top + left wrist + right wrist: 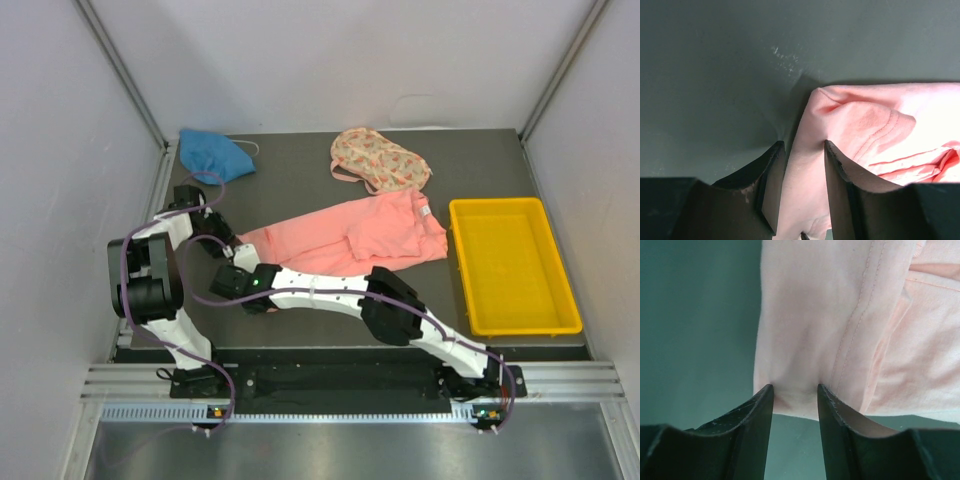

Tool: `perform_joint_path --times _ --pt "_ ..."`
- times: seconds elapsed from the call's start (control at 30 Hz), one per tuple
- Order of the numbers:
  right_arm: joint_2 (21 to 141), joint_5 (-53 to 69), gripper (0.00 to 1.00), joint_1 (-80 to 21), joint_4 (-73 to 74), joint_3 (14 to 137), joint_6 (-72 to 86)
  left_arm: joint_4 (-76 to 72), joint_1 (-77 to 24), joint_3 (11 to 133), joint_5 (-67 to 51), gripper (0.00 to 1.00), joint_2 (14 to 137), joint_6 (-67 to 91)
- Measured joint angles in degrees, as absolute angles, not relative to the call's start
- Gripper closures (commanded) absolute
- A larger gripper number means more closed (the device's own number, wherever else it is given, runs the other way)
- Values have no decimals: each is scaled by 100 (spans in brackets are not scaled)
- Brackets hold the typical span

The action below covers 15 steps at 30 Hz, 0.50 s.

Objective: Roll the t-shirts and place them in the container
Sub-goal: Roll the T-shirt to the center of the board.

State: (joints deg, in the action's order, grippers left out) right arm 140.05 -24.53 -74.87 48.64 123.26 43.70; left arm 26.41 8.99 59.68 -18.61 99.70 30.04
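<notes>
The salmon-pink t-shirt (350, 235) lies stretched across the middle of the dark table, its white neck tag at the right end. My left gripper (236, 250) is at the shirt's left end; in the left wrist view (801, 145) pink cloth (865, 125) fills the gap between its jaws. My right gripper (240, 282) is at the same end, nearer the front; its tips (795, 387) are open around the flat edge of the cloth (840, 315). A blue t-shirt (212, 152) lies crumpled at the back left. A cream floral t-shirt (378, 160) lies at the back middle.
A yellow tray (515, 328) stands at the right side of the table, just right of the pink shirt. White walls close in the left, back and right sides. Both arms reach over the front left of the table.
</notes>
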Motion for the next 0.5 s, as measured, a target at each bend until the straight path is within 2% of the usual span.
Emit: perform_joint_path --times 0.5 --pt "14011 -2541 59 -7636 4971 12687 4368 2661 893 5970 -1861 58 9970 3000"
